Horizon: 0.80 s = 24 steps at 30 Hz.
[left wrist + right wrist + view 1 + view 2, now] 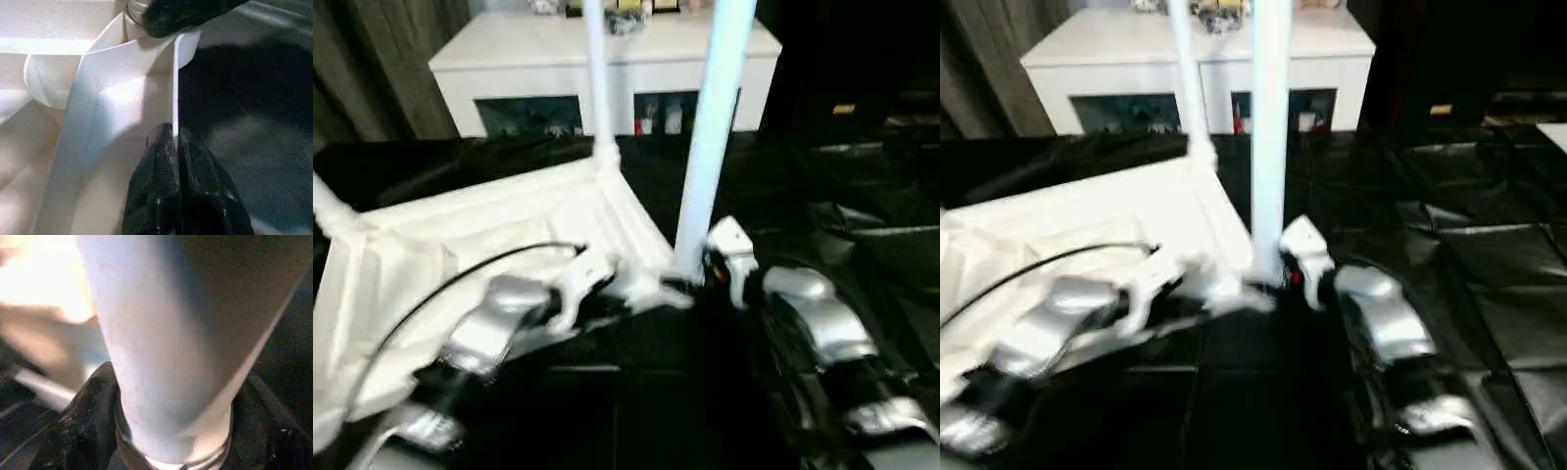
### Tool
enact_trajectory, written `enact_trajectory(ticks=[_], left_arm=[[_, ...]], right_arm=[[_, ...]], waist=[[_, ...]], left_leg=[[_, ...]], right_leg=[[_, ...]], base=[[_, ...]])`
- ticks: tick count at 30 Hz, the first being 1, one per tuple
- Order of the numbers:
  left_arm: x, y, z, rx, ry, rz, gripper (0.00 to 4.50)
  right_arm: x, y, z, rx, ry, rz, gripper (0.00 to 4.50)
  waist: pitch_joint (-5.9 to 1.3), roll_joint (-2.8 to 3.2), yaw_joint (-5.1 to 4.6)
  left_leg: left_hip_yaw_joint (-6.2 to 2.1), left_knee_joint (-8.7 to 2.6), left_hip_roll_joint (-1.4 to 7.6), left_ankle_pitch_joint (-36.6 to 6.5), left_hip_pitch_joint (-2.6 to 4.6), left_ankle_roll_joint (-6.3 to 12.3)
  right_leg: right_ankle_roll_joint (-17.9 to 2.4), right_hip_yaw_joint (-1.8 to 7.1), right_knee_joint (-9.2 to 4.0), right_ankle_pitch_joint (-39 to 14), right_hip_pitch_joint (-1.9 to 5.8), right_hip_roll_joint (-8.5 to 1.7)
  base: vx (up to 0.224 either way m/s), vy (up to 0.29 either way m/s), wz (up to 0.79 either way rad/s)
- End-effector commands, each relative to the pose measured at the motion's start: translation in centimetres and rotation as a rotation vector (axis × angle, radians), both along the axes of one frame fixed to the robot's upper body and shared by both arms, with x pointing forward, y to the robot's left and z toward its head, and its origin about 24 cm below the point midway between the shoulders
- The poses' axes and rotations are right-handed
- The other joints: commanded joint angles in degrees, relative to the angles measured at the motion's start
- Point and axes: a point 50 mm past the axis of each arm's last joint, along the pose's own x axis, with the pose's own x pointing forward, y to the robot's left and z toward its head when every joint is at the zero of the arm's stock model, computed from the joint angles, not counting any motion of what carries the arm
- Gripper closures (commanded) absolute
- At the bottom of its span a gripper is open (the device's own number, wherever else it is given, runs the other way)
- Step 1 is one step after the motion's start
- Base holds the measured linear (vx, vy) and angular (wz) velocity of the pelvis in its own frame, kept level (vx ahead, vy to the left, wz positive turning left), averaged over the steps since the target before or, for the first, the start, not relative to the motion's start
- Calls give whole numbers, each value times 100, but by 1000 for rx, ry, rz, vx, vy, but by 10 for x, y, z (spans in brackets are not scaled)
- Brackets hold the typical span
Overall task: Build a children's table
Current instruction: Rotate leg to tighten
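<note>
While left gripper (175,147) pinches tabletop (460,235) rim, right gripper (171,431) clasps upright near leg (710,137).

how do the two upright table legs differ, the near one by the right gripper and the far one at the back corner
The near leg stands at the tabletop's near corner with the right gripper closed around its base; the far leg stands free at the back corner, nothing touching it. The near leg looks thicker and leans slightly in the head view; the far leg looks thinner and straighter. Both are white tubes rising from corner sockets.
</note>
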Motion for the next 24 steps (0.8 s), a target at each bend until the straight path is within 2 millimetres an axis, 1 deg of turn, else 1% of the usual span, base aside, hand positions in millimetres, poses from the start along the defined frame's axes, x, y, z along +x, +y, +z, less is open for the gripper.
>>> enact_trajectory(ticks=[1,2,3,4,5,6,7,8,9,10,11,12,13,14,15,16,17,18,19,20,21,22,23,24], left_arm=[[20,6,3,16,-36,244,450],[22,5,3,15,-37,263,450],[23,4,3,15,-38,275,450],[28,1,4,15,-46,334,450],[33,-2,5,13,-56,384,450],[36,-4,5,14,-62,413,450],[38,-5,5,20,-75,433,450],[39,-5,5,22,-80,440,450],[40,-6,5,26,-86,450,450],[42,-7,6,29,-98,454,450],[42,-7,6,29,-99,451,450],[40,-7,6,28,-98,425,450],[39,-6,6,28,-100,408,450],[38,-5,7,31,-104,394,450],[36,-4,6,32,-109,351,450],[34,-3,6,33,-104,341,450],[34,-1,5,34,-99,336,450],[32,0,5,36,-104,310,450],[30,1,5,37,-108,280,450],[29,1,5,37,-111,259,450],[26,3,4,29,-114,224,450],[20,5,4,6,-106,169,450],[14,7,4,-24,-94,108,450],[14,7,4,-24,-94,108,450]], right_arm=[[3,15,-14,-10,57,-131,181],[4,16,-14,-10,59,-147,181],[4,17,-15,-10,60,-157,181],[9,23,-16,-4,57,-230,181],[13,28,-17,-7,57,-289,181],[15,31,-17,-12,57,-328,181],[17,34,-17,-11,59,-343,181],[17,36,-17,-9,60,-353,181],[18,38,-17,-7,61,-369,181],[21,45,-13,10,38,-396,181],[21,47,-12,16,32,-395,181],[22,51,-9,33,8,-366,181],[21,54,-6,70,-1,-307,181],[20,55,-4,98,-8,-250,146],[21,51,-1,84,-37,-242,125],[21,49,0,101,-35,-221,125],[20,48,1,115,-32,-203,125],[20,45,2,115,-35,-186,94],[20,42,4,111,-44,-161,94],[20,39,5,104,-52,-148,80],[19,35,6,92,-61,-100,80],[17,27,8,56,-84,-26,64],[13,20,10,16,-99,68,54],[13,20,10,16,-99,68,45]], waist=[[-303,-34,-39],[-324,-44,-36],[-329,-40,-27],[-328,-36,-27],[-336,-9,-40],[-338,-33,-50],[-353,-34,-33],[-358,-35,-26],[-362,-26,-18],[-370,-48,-12],[-379,-35,-7],[-381,-30,-2],[-387,-53,13],[-387,-46,14],[-385,-55,20],[-388,-54,20],[-377,-67,13],[-374,-58,-9],[-372,-55,-77],[-387,-40,-98],[-389,-46,-103],[-403,-41,-99],[-410,-8,-82],[-406,-24,-74]], left_leg=[[-197,-470,297,-1504,114,-98],[-202,-466,294,-1497,130,-122],[-200,-462,297,-1460,132,-108],[-206,-464,300,-1380,101,-65],[-195,-453,284,-1314,97,-45],[-193,-452,277,-1306,98,-43],[-202,-447,272,-1240,102,-18],[-193,-433,271,-1115,77,68],[-199,-432,274,-1037,61,114],[-195,-428,277,-926,55,182],[-195,-421,272,-855,47,224],[-192,-417,273,-849,47,249],[-189,-407,282,-787,37,321],[-191,-405,285,-727,26,386],[-189,-400,294,-699,19,448],[-189,-395,295,-688,17,472],[-187,-396,284,-740,-4,545],[-203,-405,284,-743,-28,558],[-232,-418,281,-718,-72,563],[-235,-408,288,-720,-60,552],[-228,-397,292,-708,-37,562],[-206,-368,306,-604,-5,600],[-211,-356,310,-516,-11,653],[-205,-354,319,-500,-19,691]], right_leg=[[-1281,234,-480,-1534,181,-386],[-1240,229,-493,-1570,192,-391],[-1237,236,-492,-1520,189,-401],[-1240,236,-483,-1393,207,-402],[-1258,235,-478,-1280,188,-394],[-1272,230,-483,-1265,192,-390],[-1283,226,-475,-1212,213,-399],[-1295,229,-462,-1039,226,-407],[-1298,228,-458,-967,239,-419],[-1306,222,-443,-839,237,-409],[-1327,219,-431,-780,241,-418],[-1333,215,-430,-763,243,-420],[-1346,216,-415,-671,257,-430],[-1362,209,-404,-593,263,-423],[-1380,207,-399,-546,263,-427],[-1385,207,-396,-536,262,-429],[-1378,203,-399,-553,276,-426],[-1359,199,-389,-572,299,-436],[-1336,171,-380,-579,334,-425],[-1339,160,-384,-598,329,-432],[-1366,161,-393,-567,305,-426],[-1465,174,-375,-369,280,-426],[-1563,160,-336,-119,291,-416],[-1570,153,-333,-21,296,-406]], base=[[0,0,0],[0,0,0],[0,0,0],[0,0,0],[0,0,0],[0,0,0],[0,0,0],[0,0,0],[0,0,0],[0,0,0],[0,0,0],[0,0,0],[0,0,0],[0,0,0],[0,0,0],[0,0,0],[0,0,0],[0,0,0],[0,0,0],[0,0,0],[0,0,0],[0,0,0],[0,0,0],[0,0,0]])
